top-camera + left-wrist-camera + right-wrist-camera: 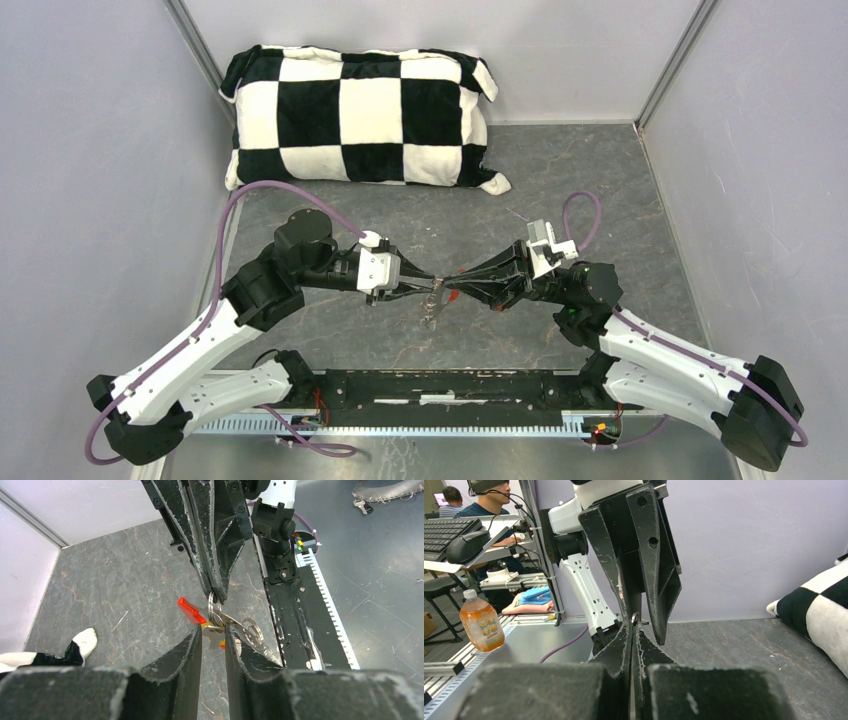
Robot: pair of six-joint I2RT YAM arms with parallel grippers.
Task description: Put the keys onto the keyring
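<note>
A: Where is the keyring (pixel 214 611)?
B: Above the bench (pixel 125 580) — the right claw (pixel 216 597) pinches its loop, jaws fully closed, red tag (pixel 190 609) hanging beside.
A: The left claw (pixel 213 636)?
B: Narrow, closing on the yellow key (pixel 212 629) just beside that loop.

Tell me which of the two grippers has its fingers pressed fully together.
The right gripper, pinching the keyring by its thin metal loop with no gap showing. The left gripper has its fingers apart, with a key between them.
</note>
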